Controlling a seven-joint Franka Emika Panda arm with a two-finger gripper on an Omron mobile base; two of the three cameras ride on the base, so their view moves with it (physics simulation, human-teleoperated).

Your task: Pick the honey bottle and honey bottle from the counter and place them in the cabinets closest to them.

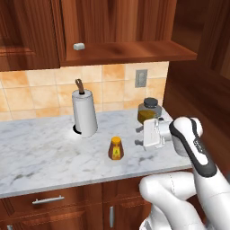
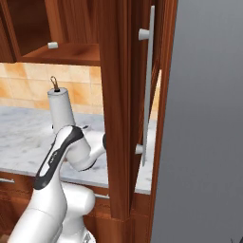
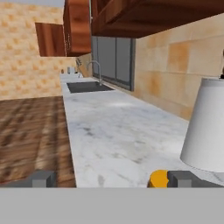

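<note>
One honey bottle (image 1: 116,148), amber-brown with an orange-yellow cap and yellow label, stands upright near the counter's front edge. In the hand view its cap (image 3: 157,178) peeks up just inside the right fingertip (image 3: 183,178). My gripper (image 1: 139,136) hovers just right of the bottle, pointing left along the counter. It is open with nothing between its fingers (image 3: 113,179). The second honey bottle is out of view. The reddish-brown wall cabinet (image 1: 130,51) hangs above with its shelf ledge open.
A tall paper-towel roll (image 1: 84,112) stands behind and left of the bottle (image 3: 205,127). A wider amber jar with a dark lid (image 1: 149,110) sits behind my hand. A small white knob sits on the cabinet front. A tall wooden panel (image 2: 118,109) bounds the counter's right end. A sink (image 3: 85,86) lies far down the counter.
</note>
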